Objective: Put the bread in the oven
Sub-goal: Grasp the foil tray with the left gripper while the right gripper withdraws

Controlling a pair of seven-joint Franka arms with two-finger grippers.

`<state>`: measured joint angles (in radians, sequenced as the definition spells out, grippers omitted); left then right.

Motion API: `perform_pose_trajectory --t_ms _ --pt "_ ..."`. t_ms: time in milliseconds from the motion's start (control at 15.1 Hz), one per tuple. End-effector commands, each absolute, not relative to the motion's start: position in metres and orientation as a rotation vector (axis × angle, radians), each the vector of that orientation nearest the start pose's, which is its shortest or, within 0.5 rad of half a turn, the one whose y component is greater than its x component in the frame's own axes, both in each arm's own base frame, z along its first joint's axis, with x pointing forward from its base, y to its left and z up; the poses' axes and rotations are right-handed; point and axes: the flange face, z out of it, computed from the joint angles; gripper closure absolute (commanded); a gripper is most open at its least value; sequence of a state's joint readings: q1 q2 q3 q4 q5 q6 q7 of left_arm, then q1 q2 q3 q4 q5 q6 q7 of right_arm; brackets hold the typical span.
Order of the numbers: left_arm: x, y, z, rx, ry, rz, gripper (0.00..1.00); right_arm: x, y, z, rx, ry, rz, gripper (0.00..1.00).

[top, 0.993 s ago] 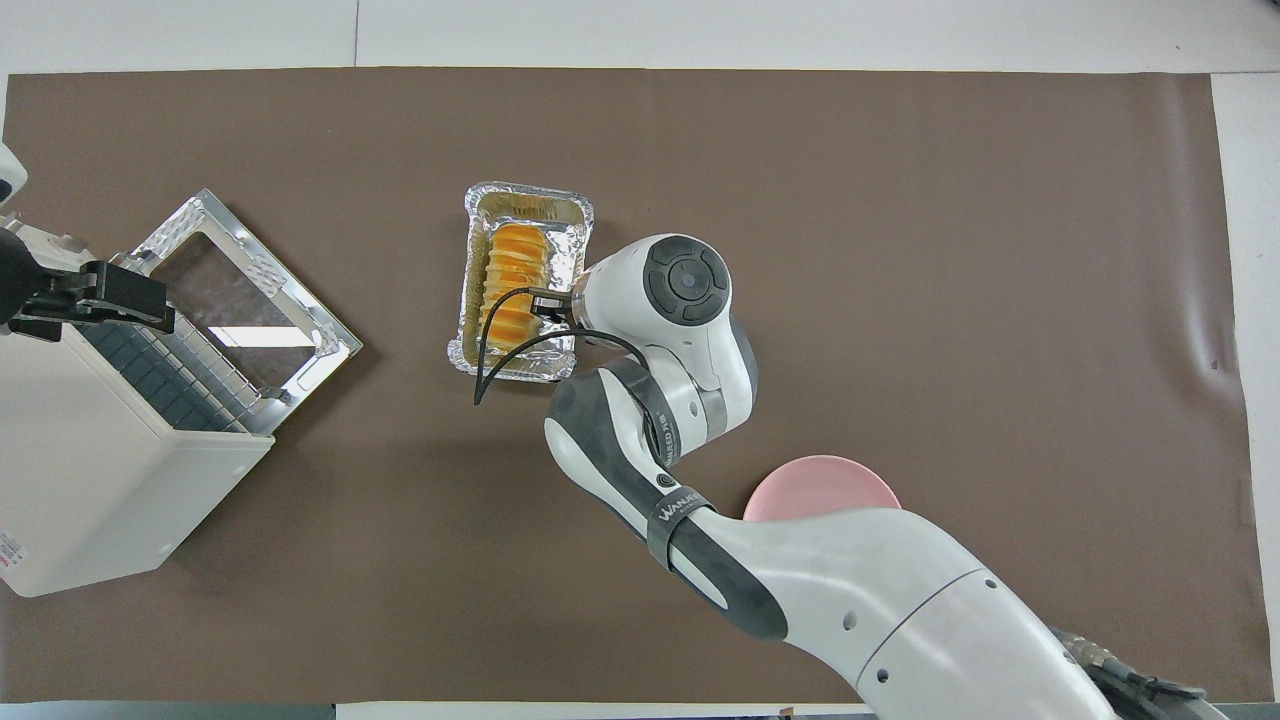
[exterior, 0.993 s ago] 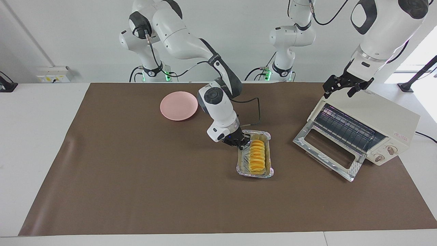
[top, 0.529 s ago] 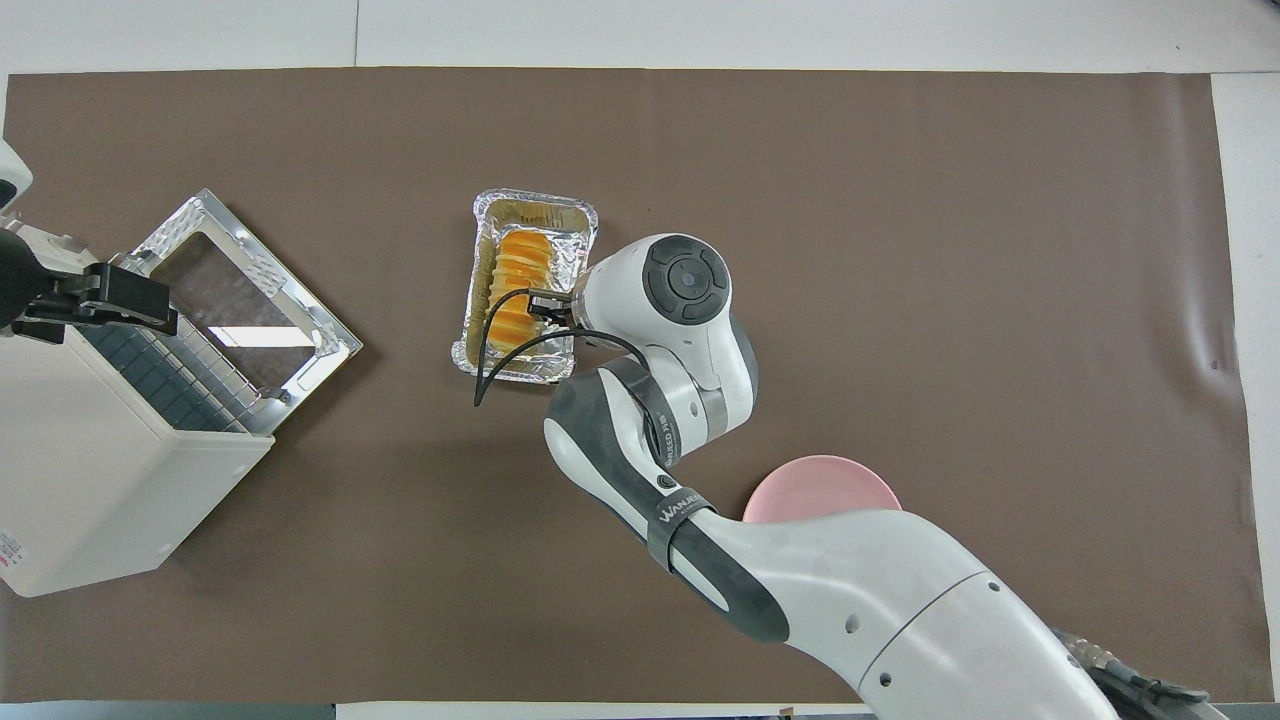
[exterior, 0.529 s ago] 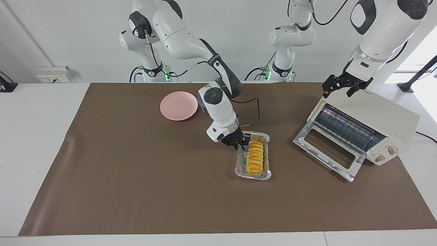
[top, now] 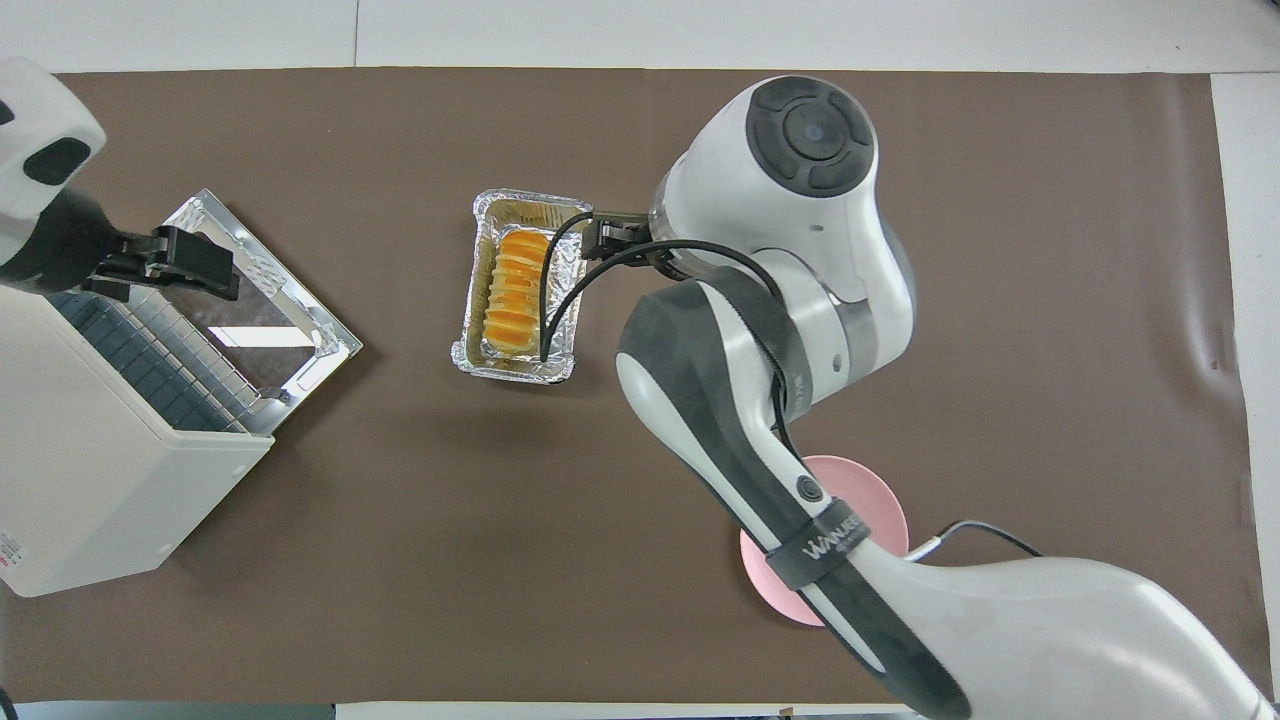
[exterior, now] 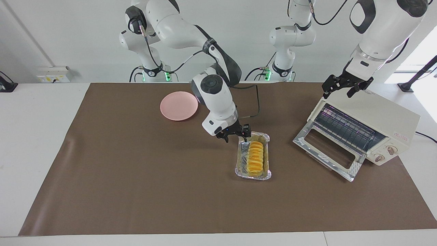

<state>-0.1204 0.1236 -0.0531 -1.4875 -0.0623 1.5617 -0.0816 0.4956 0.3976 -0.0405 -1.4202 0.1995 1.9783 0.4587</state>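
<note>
brown mat [exterior: 136,191] on white table [exterior: 37,136]

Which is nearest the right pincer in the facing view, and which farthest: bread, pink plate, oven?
1. Bread: in the foil tray, just below the right pincer.
2. Pink plate: nearer the robots.
3. Oven: at the left arm's end.

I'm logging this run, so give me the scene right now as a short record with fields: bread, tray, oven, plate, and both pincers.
bread: lying in the foil tray, not held
foil tray: on the brown mat, mid-table
oven: at the left arm's end, door dropped open, rack bare
pink plate: nearer the robots than the tray, nothing on it
right pincer: open, raised over the tray's long edge on the plate's side, holding nothing
left pincer: open, over the oven's top, holding nothing
</note>
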Motion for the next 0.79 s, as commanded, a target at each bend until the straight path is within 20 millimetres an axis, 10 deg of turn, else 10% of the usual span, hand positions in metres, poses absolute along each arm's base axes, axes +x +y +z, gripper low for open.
perform_pose_trajectory --t_ms 0,331,529,728 --pt "0.629 -0.203 0.546 -3.209 0.121 0.128 0.0 0.603 0.244 0.505 -2.957 -0.041 -0.115 0.0" --pt "0.614 -0.332 0.475 -3.178 0.157 -0.029 0.0 0.583 0.126 0.527 -2.988 -0.207 -0.012 0.0" --pt "0.623 -0.358 0.396 -3.133 0.209 0.019 0.0 0.554 0.102 0.543 -3.023 -0.203 -0.023 0.0" --pt "0.618 -0.362 0.359 -3.1 0.235 0.04 0.0 0.525 0.093 0.571 -3.071 -0.219 0.011 0.0"
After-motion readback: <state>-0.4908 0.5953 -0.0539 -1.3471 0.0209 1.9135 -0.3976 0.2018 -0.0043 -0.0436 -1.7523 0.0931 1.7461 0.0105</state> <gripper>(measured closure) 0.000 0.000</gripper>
